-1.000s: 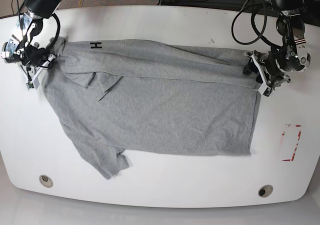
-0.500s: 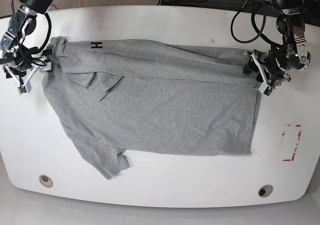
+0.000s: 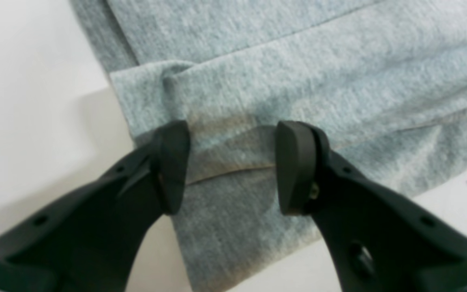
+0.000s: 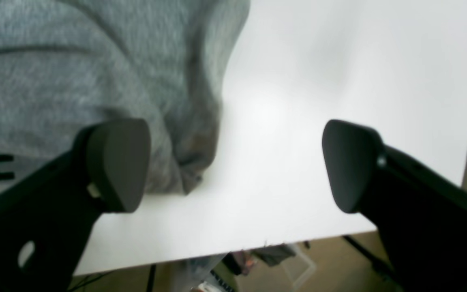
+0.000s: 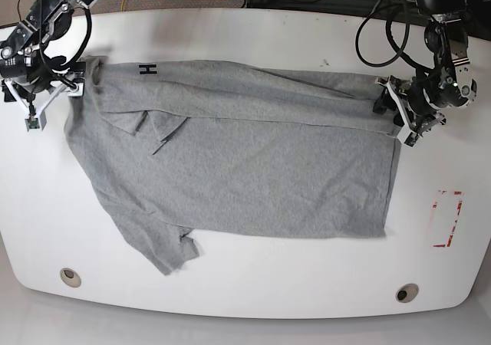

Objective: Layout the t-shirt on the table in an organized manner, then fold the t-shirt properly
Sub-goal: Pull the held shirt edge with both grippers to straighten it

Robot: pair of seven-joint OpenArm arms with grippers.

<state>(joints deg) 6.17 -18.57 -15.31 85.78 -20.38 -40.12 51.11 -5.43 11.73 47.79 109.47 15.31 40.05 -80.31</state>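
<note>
The laying-out step looks to be in hand; the grey t-shirt (image 5: 238,153) lies spread across the middle of the table (image 5: 253,291), one sleeve trailing toward the near edge, a long fold along its far side; the left gripper (image 3: 229,166) sits at the hem corner near the right edge, jaws narrowly apart astride a folded ridge, not yet pinching; the right gripper (image 4: 235,162) gapes wide beside the collar end near the far left corner, holding nothing; next, each should close on cloth and draw outward; only the base view shows the crooked sleeve.
</note>
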